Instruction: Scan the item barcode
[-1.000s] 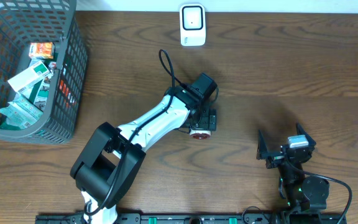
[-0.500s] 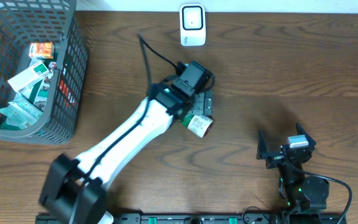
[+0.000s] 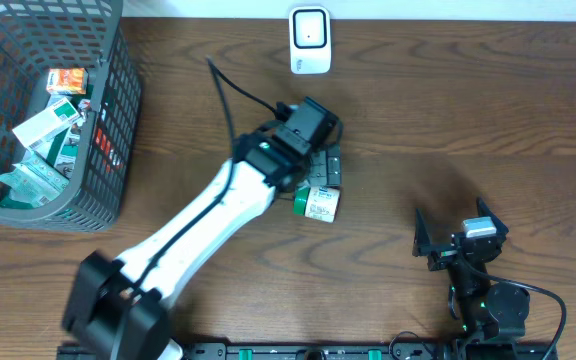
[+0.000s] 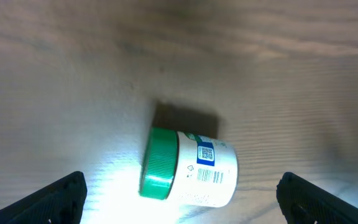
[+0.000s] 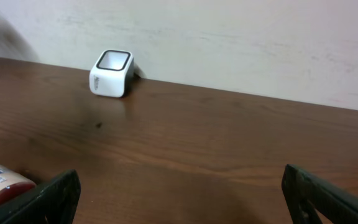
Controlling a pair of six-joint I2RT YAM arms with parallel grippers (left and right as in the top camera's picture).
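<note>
Mock shop checkout on a wooden table (image 3: 488,110): barcode scanner (image 3: 309,40), grey basket (image 3: 110,130) (boxed goods (image 3: 46,126) inside).

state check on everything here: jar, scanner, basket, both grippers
jar: lying on its side on the table, green lid on, barcode facing up, not gripped
left gripper: open, above the jar, empty
right gripper: open, empty, away from the jar
scanner: standing at the far edge
basket: upright, holding several boxes
</note>
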